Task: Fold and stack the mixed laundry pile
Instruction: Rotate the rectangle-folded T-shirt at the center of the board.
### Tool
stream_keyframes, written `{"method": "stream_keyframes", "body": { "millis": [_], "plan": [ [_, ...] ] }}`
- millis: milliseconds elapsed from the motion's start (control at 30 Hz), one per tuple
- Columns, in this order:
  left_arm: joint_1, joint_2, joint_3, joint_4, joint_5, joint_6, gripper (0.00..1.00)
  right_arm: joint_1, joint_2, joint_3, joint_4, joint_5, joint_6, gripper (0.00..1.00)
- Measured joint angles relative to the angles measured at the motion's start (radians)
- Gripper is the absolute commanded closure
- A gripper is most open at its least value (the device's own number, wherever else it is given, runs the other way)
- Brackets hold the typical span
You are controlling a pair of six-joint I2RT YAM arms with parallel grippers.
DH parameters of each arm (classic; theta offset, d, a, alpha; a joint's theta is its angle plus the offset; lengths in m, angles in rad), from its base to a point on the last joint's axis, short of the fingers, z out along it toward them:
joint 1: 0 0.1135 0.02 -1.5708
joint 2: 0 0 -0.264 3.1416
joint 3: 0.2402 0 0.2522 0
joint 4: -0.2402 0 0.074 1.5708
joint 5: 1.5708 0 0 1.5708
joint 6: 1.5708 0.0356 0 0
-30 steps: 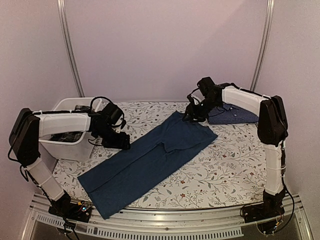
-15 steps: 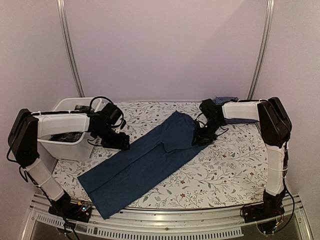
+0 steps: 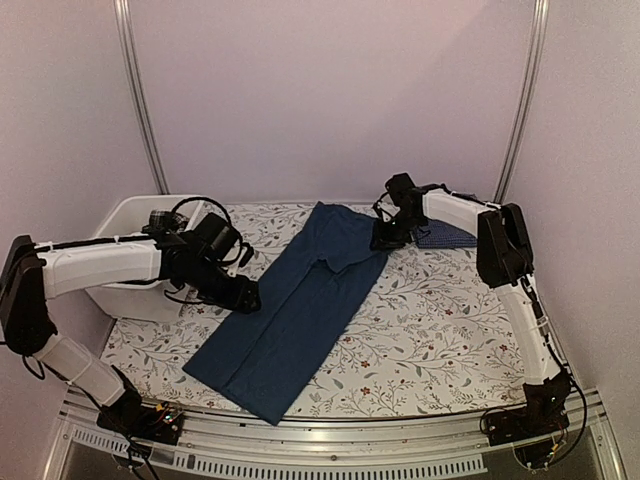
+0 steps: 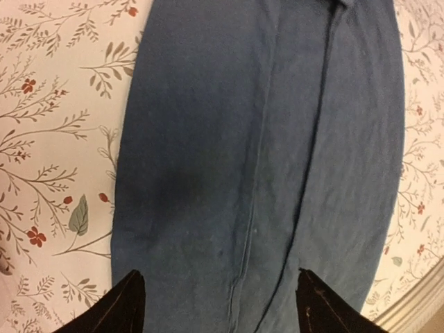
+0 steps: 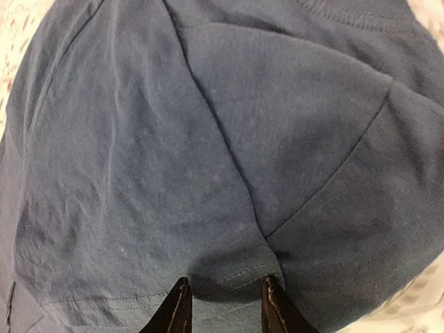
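Dark blue garment (image 3: 300, 310) is the one on the go right now. It's laid out flat and long, running diagonally across the floral counter (image 3: 440, 330) from the near-left edge up to the far middle. It's already partly folded, with a hemmed flap over the layer below and a layer's edge down its length.

My right claw (image 5: 223, 305) is at the far end of it. The fingers are drawn in close, but still apart at the cloth by the hem. The left claw (image 4: 220, 305) hangs over the near half with its fingers spread wide and nothing in them.

As for what's done, the blue-and-white checked shirt (image 3: 447, 236) is a compact bundle at the far right, just beyond the right claw. I'd count that one as folded and call it the start of the stack.

What's left, by my guess, is folding the blue piece, parking it on the shirt, then doing whatever's in the white tub (image 3: 120, 212) on the left. My own arm hides most of its inside, so I can't say how much that is. I'd call it roughly a third of the way, tops.
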State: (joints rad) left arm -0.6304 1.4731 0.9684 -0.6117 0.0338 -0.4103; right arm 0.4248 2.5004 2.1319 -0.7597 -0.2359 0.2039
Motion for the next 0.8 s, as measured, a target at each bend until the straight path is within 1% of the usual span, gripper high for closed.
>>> {"method": "stream_keyframes", "body": {
  "millis": [33,133,233,300,433,667,800],
  "plan": [
    [-0.025,-0.006,-0.005,-0.001,0.000,0.003,0.26,-0.010,0.051,0.088,0.001,0.019,-0.026,0.62],
    [-0.129,-0.006,-0.013,-0.005,0.000,0.027,0.27,-0.029,0.127,0.217,0.015,0.064,-0.082,0.58],
    [-0.231,0.020,-0.012,-0.010,-0.004,0.062,0.31,-0.048,0.137,0.230,0.020,0.082,-0.096,0.54],
    [-0.275,0.061,-0.006,-0.014,-0.008,0.087,0.34,-0.062,0.124,0.199,0.043,0.084,-0.089,0.52],
    [-0.341,0.172,0.040,-0.021,-0.031,0.150,0.38,-0.076,0.033,0.072,0.064,0.058,-0.068,0.50],
    [-0.453,0.306,0.080,-0.025,-0.061,0.242,0.48,-0.080,-0.145,-0.038,0.074,-0.022,-0.028,0.48],
    [-0.518,0.367,0.148,-0.038,-0.056,0.284,0.50,-0.080,-0.222,-0.101,0.084,-0.052,-0.020,0.48]
  ]
}}
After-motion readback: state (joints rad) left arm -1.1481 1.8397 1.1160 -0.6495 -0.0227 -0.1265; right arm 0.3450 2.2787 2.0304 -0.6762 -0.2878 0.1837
